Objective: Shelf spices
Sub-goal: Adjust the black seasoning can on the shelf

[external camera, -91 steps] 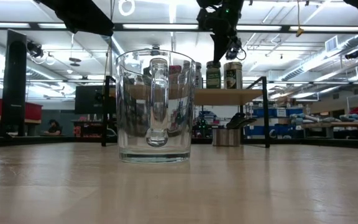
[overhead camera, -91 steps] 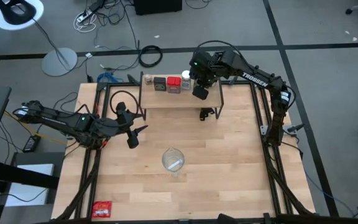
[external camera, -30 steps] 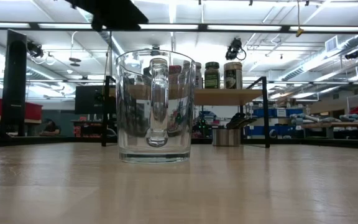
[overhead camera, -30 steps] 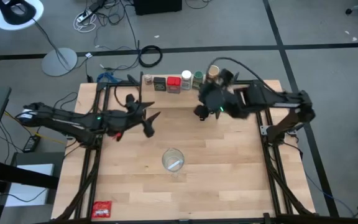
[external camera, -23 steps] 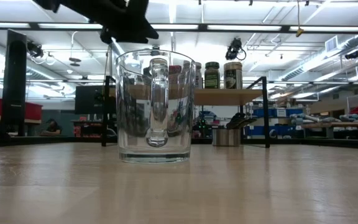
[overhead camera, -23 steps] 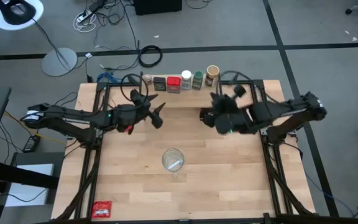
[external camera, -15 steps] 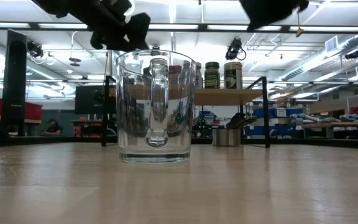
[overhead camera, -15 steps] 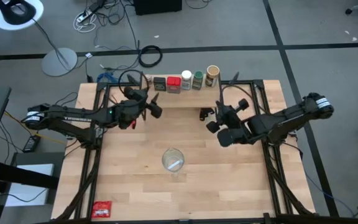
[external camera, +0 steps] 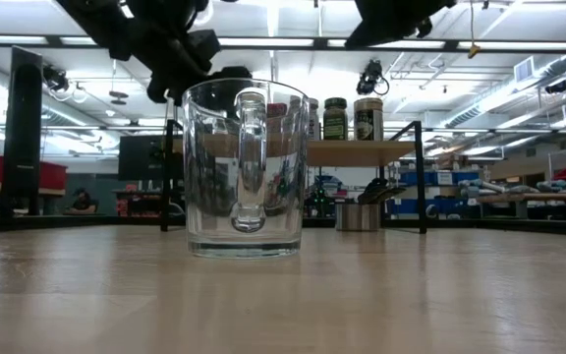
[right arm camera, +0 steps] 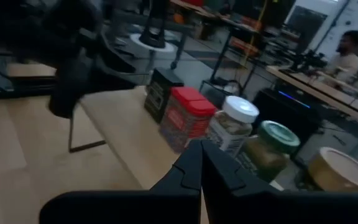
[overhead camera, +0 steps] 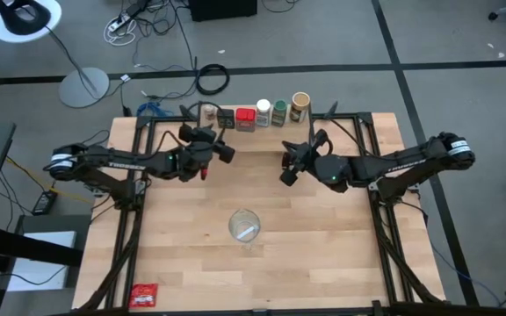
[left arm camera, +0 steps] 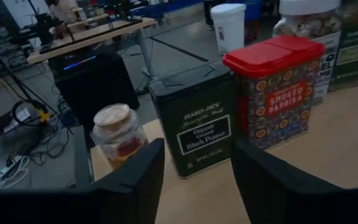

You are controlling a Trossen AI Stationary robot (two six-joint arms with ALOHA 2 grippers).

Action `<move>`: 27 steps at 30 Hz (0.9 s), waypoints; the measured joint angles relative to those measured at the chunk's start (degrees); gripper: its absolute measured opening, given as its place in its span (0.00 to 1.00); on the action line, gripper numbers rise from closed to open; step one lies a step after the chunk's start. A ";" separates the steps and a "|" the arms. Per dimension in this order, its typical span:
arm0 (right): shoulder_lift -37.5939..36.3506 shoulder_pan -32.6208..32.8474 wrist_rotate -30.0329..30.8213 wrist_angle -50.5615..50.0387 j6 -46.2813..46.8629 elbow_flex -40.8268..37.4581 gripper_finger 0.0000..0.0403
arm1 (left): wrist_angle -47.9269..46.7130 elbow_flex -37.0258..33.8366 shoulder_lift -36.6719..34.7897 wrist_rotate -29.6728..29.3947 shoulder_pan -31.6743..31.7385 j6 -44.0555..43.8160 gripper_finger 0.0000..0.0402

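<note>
All six spices stand in a row on the shelf's plank point(overhead camera: 253, 139): tiny brownish jar point(left arm camera: 118, 134), dark green tin point(left arm camera: 197, 127), red tin point(left arm camera: 275, 90), white-lidded jar point(right arm camera: 232, 127), green-lidded jar point(right arm camera: 266, 149) and tan-lidded jar point(overhead camera: 300, 104). My left gripper point(left arm camera: 194, 180) is open and empty, just before the shelf's left end, facing the tiny jar and the dark tin. My right gripper point(right arm camera: 201, 165) is shut and empty. It hovers in front of the shelf's right half point(overhead camera: 285, 169), pointing at the row.
A large clear glass mug point(overhead camera: 244, 226) stands mid-table; in the low view it fills the foreground point(external camera: 244, 167). A flat red packet point(overhead camera: 144, 295) lies at the near left corner. A small grey pot with dark contents point(external camera: 359, 214) sits under the shelf.
My left gripper has travelled toward the far edge and to the right, up to the shelf's left end. My right arm has pulled back from the shelf toward the near and right side, then swung its gripper back toward the shelf front. The spices have stayed put.
</note>
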 joint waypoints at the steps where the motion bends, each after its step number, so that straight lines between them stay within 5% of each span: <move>1: 0.00 -0.08 -0.34 0.86 -0.29 -0.61 0.00 | 0.67 0.00 0.54 -0.06 0.19 0.00 0.46; 19: 0.04 -1.56 -1.11 2.27 -1.09 -2.35 0.00 | 7.29 0.00 5.93 -0.09 3.88 1.89 0.45; 27: 0.07 -1.55 -1.11 1.97 -1.09 -2.33 0.00 | 7.31 -0.02 5.97 -0.10 2.12 1.91 0.31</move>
